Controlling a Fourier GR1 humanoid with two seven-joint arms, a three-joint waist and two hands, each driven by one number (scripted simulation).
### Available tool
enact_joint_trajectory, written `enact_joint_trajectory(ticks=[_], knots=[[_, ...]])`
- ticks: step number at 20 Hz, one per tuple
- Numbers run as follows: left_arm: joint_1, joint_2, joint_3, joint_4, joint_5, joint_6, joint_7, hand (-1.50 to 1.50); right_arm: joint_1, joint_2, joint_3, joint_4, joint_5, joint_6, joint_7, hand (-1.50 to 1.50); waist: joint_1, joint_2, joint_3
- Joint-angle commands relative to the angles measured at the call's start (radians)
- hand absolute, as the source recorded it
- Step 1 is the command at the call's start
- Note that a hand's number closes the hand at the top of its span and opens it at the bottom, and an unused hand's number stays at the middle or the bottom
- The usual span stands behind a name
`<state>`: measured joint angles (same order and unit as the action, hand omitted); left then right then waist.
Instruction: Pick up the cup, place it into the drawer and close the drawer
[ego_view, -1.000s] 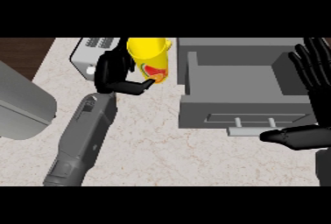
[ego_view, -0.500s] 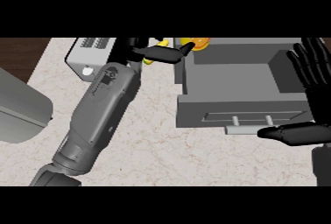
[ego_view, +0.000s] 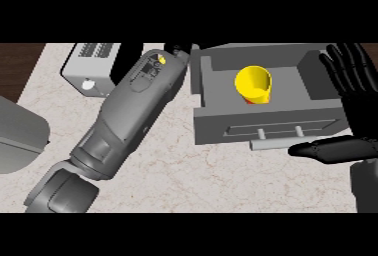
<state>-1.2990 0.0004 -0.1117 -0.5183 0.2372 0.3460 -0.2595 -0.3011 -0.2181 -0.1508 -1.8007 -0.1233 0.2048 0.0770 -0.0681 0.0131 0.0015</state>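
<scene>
Yellow cup (ego_view: 253, 85) lying in the open drawer (ego_view: 210, 117), left hand (ego_view: 177, 50) mostly hiding behind its forearm, grip unclear, right hand (ego_view: 353, 75) spreading wide at the desk's (ego_view: 214, 180) right edge.

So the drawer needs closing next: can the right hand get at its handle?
Probably yes: the right hand is open beside the drawer, thumb just right of the handle, nothing between.

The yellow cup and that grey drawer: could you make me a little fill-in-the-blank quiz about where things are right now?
1. The yellow cup lies inside the ____.
2. The drawer is ____, not yet pushed shut.
3. The right hand shows at the view's right edge with its fingers ____.
4. The white toaster stands to the ____ of the left forearm.

Missing words: drawer; open; straight; left
</scene>
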Motion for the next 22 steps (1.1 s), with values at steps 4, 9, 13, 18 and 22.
enact_joint_trajectory(ticks=[4, 9, 13, 18, 22], knots=[[-0.028, 0.0, -0.136, 0.176, 0.053, -0.018, 0.021, 1.5, -0.036, 0.022, 0.033, 0.019, 0.017, -0.003, -0.02, -1.5, -0.062, 0.019, 0.001], [-0.041, 0.0, -0.209, 0.225, 0.066, -0.082, 0.088, 1.5, -0.06, 0.022, 0.059, 0.036, 0.018, 0.02, -0.027, -1.5, -0.093, 0.028, 0.001], [0.003, 0.0, -0.262, 0.224, 0.073, -0.085, 0.041, -1.5, -0.091, 0.018, 0.046, 0.049, -0.005, 0.027, -0.029, -1.5, -0.124, 0.039, 0.001], [0.066, 0.0, -0.236, 0.173, 0.173, -0.064, -0.047, -1.5, -0.113, 0.032, 0.095, 0.048, -0.07, 0.097, -0.011, -1.5, -0.146, 0.048, 0.0], [0.041, 0.0, -0.195, 0.123, 0.261, -0.099, -0.099, -1.5, -0.135, 0.025, 0.156, 0.041, -0.149, 0.21, 0.003, 1.5, -0.141, 0.043, -0.001]])
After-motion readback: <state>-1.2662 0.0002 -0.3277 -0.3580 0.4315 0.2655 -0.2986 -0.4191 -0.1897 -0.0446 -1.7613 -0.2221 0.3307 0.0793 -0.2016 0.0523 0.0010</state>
